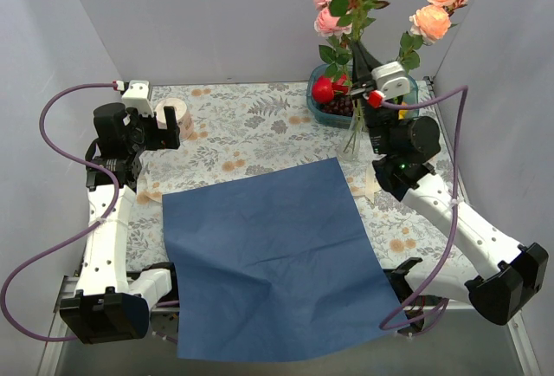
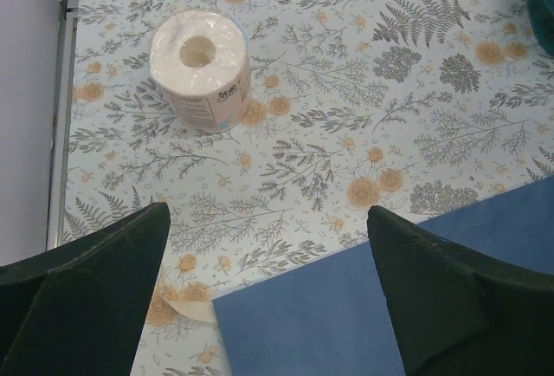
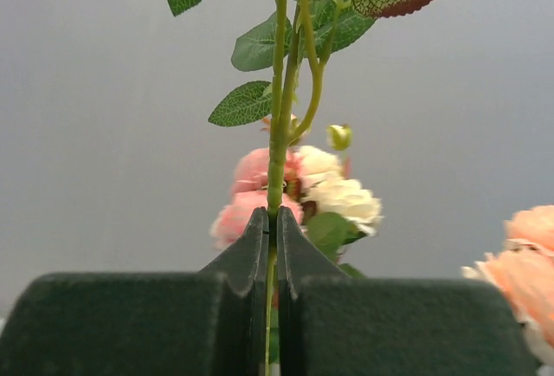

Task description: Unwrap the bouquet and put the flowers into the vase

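The bouquet's blue wrapping paper (image 1: 273, 263) lies flat and open on the table, and its corner shows in the left wrist view (image 2: 389, 307). The flowers (image 1: 331, 8) stand upright, their stems going down into the clear glass vase (image 1: 352, 144) at the back right. My right gripper (image 1: 357, 54) is above the vase, shut on one thin green stem (image 3: 277, 90) between its fingers (image 3: 251, 246). Pink and cream roses (image 3: 299, 190) show behind the stem. My left gripper (image 1: 169, 120) hangs open and empty (image 2: 268, 220) over the paper's far left corner.
A cream roll (image 1: 173, 109) stands on the floral tablecloth just beyond the left gripper (image 2: 201, 62). The teal fruit tray (image 1: 316, 103) with a red fruit (image 1: 323, 90) sits right behind the vase. Grey walls close in the back and both sides.
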`<state>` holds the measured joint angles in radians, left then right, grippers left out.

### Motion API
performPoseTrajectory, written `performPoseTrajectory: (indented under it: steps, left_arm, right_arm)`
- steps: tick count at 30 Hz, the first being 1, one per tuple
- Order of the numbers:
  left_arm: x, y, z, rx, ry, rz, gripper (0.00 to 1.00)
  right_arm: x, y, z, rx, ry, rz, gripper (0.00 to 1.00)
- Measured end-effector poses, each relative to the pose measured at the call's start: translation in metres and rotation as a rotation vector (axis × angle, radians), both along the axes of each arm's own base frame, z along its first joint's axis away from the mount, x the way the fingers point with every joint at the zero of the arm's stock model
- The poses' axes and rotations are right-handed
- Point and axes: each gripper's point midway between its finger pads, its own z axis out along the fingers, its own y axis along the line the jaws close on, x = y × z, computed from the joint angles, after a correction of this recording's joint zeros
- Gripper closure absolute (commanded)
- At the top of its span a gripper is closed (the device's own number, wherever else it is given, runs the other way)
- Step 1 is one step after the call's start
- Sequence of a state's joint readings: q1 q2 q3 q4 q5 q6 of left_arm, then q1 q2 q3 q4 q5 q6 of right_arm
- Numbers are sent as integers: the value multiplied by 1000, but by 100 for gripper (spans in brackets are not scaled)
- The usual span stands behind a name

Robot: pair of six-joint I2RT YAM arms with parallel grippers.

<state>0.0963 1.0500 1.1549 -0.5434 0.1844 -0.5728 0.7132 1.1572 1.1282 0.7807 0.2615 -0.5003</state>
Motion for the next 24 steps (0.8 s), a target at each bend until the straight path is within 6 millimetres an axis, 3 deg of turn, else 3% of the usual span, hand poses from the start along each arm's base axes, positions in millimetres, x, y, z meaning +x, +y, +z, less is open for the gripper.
performPoseTrajectory:
  steps: [3,6,15,24]
  left_arm:
    - [0,0,0,1,-1,0,2]
    - [0,0,0,3,-1,-1,2]
    - [3,1,-4,15,8,-6,2]
    - [7,3,-10,31,27,-10,2]
  right_arm:
    - [10,-28,13,32,-51,-63,99]
    - [17,-42,24,62,-100,-85,99]
    - [43,-53,18,118,-116,-64,99]
    - [43,-67,19,191,-151,-29,99]
